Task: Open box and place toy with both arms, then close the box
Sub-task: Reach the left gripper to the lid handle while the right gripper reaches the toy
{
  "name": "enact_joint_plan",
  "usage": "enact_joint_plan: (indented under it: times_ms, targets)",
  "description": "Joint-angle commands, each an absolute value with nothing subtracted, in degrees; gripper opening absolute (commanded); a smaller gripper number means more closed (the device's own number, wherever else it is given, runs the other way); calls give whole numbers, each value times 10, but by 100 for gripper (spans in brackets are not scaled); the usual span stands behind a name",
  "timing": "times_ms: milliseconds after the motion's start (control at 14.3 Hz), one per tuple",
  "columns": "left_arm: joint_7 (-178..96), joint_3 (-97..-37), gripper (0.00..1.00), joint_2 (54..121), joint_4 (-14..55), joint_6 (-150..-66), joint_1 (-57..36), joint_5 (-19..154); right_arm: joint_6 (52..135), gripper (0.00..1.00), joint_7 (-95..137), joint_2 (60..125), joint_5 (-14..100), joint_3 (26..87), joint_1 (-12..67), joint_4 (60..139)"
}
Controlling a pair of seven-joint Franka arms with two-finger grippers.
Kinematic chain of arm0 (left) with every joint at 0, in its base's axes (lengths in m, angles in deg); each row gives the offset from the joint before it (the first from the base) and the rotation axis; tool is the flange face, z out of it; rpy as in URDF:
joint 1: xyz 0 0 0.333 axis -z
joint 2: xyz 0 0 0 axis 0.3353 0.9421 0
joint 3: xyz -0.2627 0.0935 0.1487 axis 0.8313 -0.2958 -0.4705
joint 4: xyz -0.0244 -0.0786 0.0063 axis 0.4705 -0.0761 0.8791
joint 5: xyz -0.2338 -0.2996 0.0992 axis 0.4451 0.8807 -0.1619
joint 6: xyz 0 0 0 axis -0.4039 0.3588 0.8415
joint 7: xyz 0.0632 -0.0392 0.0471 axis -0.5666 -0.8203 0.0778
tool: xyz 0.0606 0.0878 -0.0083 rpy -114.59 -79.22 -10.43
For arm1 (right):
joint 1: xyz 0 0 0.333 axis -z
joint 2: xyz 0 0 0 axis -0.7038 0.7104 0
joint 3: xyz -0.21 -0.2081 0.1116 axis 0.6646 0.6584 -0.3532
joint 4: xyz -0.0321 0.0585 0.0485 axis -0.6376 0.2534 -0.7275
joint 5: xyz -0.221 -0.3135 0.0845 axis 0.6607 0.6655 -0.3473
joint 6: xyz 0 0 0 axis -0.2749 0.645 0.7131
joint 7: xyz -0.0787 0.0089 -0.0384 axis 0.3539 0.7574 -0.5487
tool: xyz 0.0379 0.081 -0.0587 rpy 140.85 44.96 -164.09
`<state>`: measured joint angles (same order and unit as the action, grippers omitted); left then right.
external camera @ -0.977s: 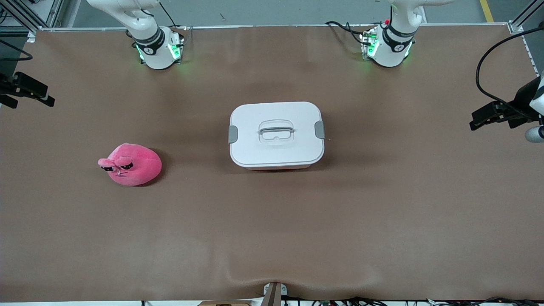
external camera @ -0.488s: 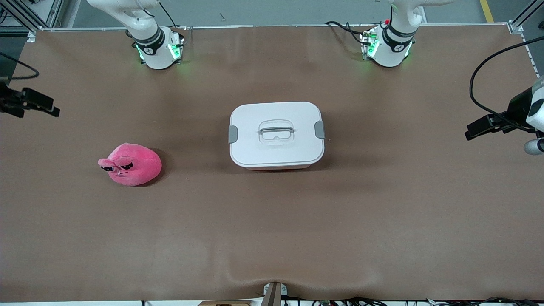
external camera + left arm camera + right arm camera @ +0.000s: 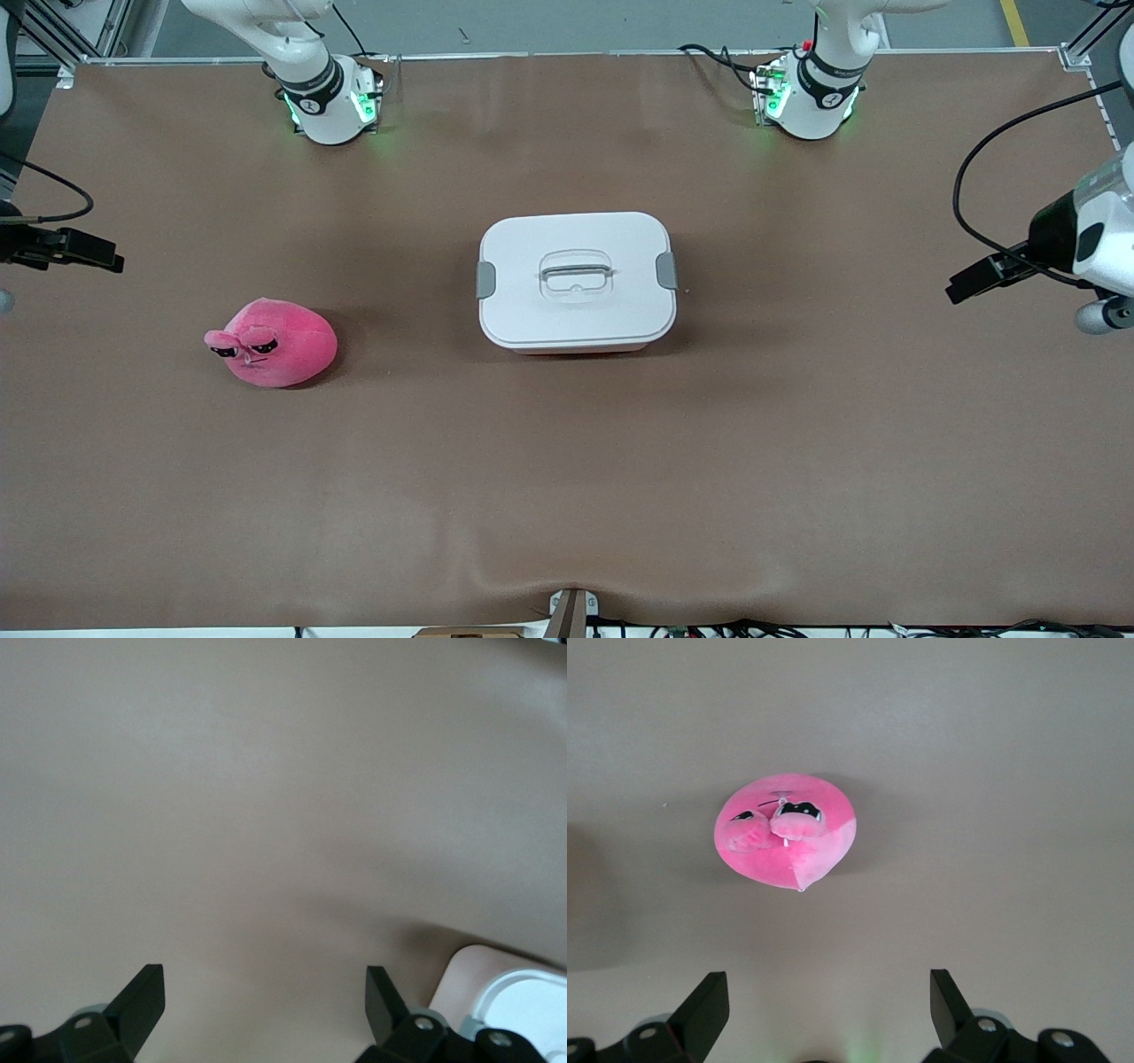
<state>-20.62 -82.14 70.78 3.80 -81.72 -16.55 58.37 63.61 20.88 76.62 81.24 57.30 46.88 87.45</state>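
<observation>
The box (image 3: 576, 282) stands at the table's middle, its white lid on, with a grey clip (image 3: 485, 280) at each end and a recessed handle (image 3: 576, 273). One corner of the box (image 3: 532, 992) shows in the left wrist view. The toy (image 3: 275, 343), a pink plush blob, lies on the table toward the right arm's end; the right wrist view shows this toy (image 3: 784, 842) ahead of the fingers. My right gripper (image 3: 106, 259) hangs open over that end of the table, my right gripper (image 3: 829, 992) holding nothing. My left gripper (image 3: 961, 291) hangs open over the left arm's end, my left gripper (image 3: 264, 992) likewise holding nothing.
A brown mat (image 3: 567, 461) covers the table and ripples at the edge nearest the front camera, beside a small mount (image 3: 571, 611). Both arm bases (image 3: 332, 102) (image 3: 802, 97) glow green. Black cables trail from each wrist.
Both grippers have come in from the table's ends, the left one toward the box and the right one toward the toy. Both stayed open. Box and toy have not moved.
</observation>
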Motion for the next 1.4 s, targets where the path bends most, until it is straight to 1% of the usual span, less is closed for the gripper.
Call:
enact_joint_plan:
  times_ms: [0,767,1047,1326]
  targets:
    - [-132,-823,100,718,25,-818,-137,590,633,100,202,765,821,567,477,868]
    - [91,-823,100,741,25,-827,-45,591,636,100,202,772,819,567,474,869]
    - [164,-823,100,759,28,-854,-15,592,680,100,206,813,809,564,470,869]
    - [273,-823,100,781,28,-877,37,590,691,100,209,851,807,562,455,870]
